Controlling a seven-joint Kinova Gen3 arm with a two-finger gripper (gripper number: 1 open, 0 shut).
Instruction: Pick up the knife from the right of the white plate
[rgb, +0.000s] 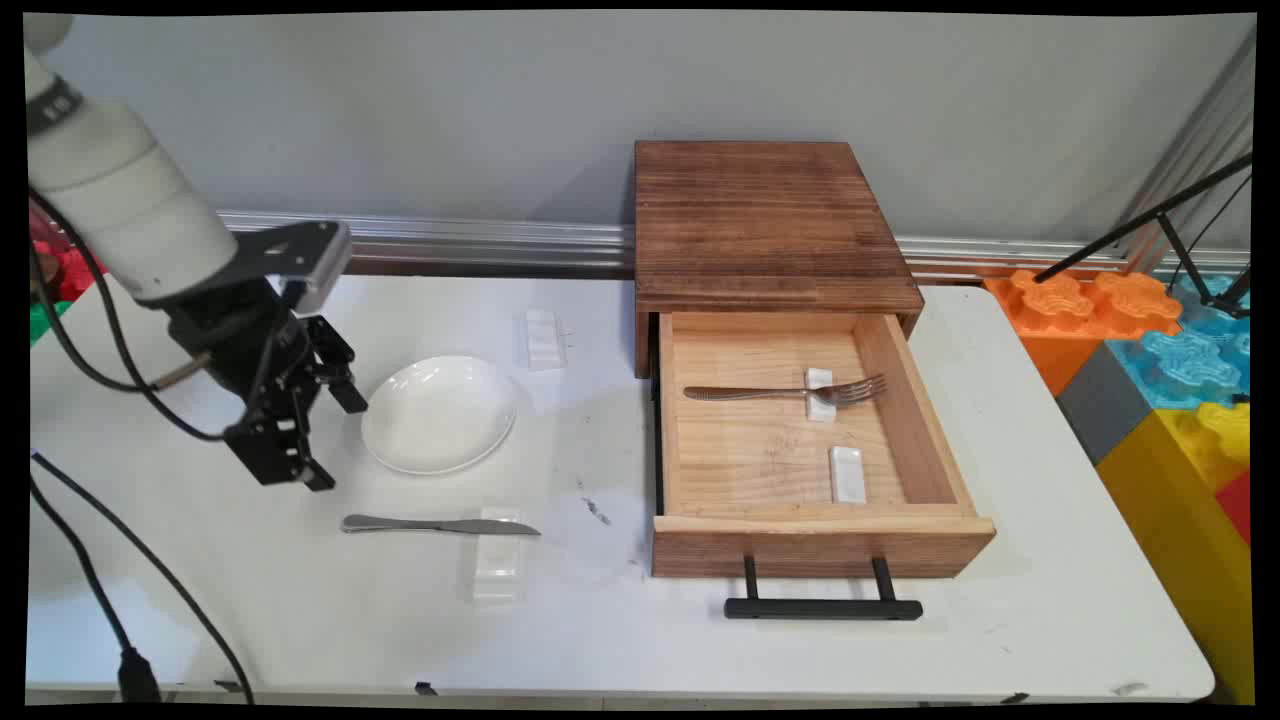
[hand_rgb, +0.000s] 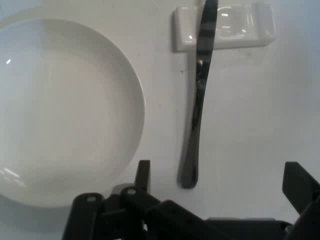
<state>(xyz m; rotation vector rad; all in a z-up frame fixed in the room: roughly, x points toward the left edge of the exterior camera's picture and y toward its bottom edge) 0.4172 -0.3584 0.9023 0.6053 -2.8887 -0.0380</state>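
Gripper (hand_rgb: 217, 180) hangs wide open and holds nothing, with the knife (hand_rgb: 196, 125) handle end lying on the table below and ahead of it, beside the white plate (hand_rgb: 60, 110).

White table (rgb: 1050, 560) w/ plate (rgb: 438, 414), knife (rgb: 430, 525), rests (rgb: 545, 340), drawer box (rgb: 770, 230).

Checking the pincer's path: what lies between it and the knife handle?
Only bare table lies between the open pincer and the knife handle; the plate sits off to one side. The hand view shows it.
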